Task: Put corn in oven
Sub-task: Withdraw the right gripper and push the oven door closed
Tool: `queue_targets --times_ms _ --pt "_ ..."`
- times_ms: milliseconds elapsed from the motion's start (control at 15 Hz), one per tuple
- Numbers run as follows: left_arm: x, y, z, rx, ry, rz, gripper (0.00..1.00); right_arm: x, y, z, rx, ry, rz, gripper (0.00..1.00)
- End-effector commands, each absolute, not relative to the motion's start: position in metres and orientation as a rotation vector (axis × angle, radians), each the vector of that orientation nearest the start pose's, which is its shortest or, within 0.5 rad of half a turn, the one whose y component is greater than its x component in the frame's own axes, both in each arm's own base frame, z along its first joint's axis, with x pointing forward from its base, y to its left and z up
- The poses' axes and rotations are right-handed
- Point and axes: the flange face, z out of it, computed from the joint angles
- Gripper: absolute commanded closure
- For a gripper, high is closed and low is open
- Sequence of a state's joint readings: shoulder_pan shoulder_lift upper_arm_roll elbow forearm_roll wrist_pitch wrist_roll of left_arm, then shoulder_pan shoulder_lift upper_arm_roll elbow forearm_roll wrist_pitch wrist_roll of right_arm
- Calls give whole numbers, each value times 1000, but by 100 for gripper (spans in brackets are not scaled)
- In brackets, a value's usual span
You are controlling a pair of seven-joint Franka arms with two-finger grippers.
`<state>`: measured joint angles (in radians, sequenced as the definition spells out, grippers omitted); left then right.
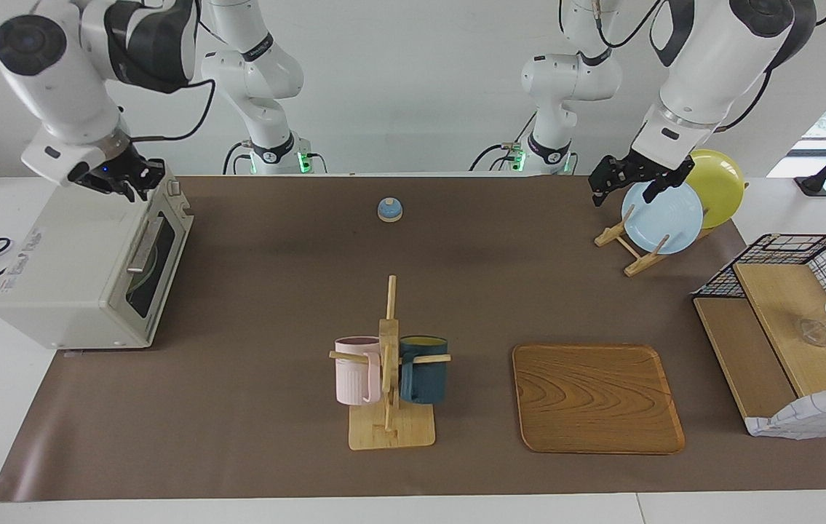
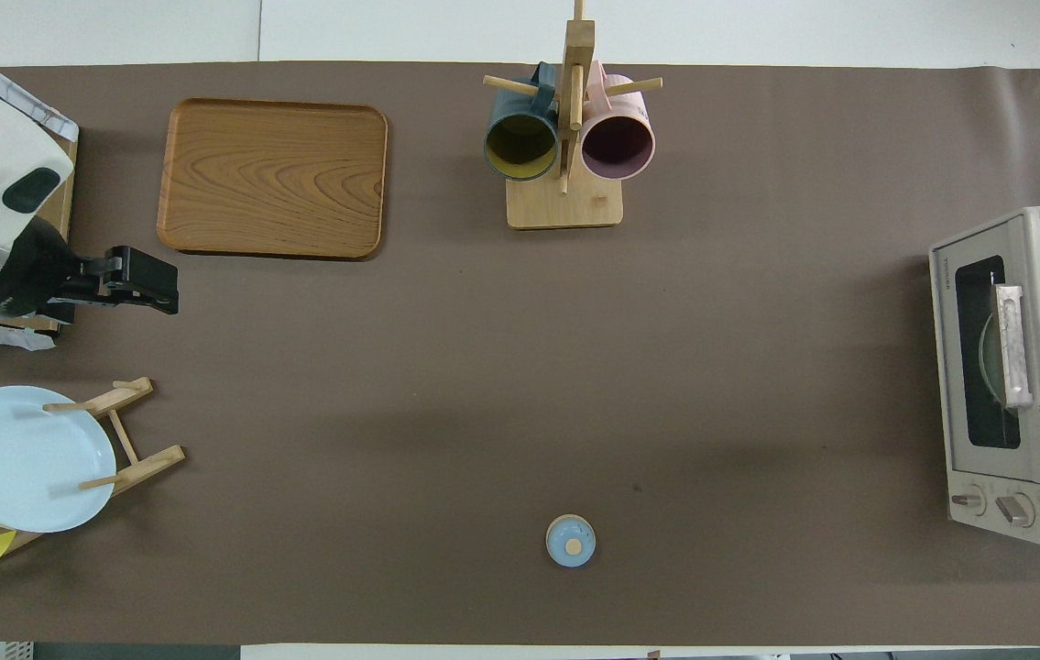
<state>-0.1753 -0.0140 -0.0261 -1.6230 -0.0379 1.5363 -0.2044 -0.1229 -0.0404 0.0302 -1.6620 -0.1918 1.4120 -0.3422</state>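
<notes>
No corn shows in either view. The off-white oven (image 1: pixel 70 276) stands at the right arm's end of the table with its dark glass door shut; it also shows in the overhead view (image 2: pixel 1033 385). A round pale shape shows through the glass. My right gripper (image 1: pixel 125 182) hangs over the oven's top. My left gripper (image 1: pixel 634 188) is open and empty, up in the air between the plate rack (image 1: pixel 638 247) and the wooden tray; it also shows in the overhead view (image 2: pixel 153 286).
The rack holds a light blue plate (image 1: pixel 664 218) and a yellow plate (image 1: pixel 722 185). A mug stand (image 1: pixel 389 364) with a pink and a dark blue mug, and a wooden tray (image 1: pixel 597 398), lie farther from the robots. A small blue knob (image 1: pixel 389 209) lies near them. A wire basket (image 1: pixel 798 255) is at the left arm's end.
</notes>
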Motion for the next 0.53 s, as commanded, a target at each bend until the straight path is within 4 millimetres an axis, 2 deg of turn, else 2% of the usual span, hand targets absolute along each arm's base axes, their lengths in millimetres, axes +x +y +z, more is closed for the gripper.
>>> queue_targets --times_ms 0,200,400,467 --pt "531 -111 607 -3173 -5 133 0 520 -63 603 -3177 -414 375 0" --pt "531 -111 607 -3173 -5 133 0 525 -53 616 -3184 -428 342 0" --pt "531 -111 607 -3173 -5 133 0 526 -48 616 -3168 -421 335 0" --pt "530 -111 607 -3173 -5 135 0 527 -44 624 -3165 -409 303 0"
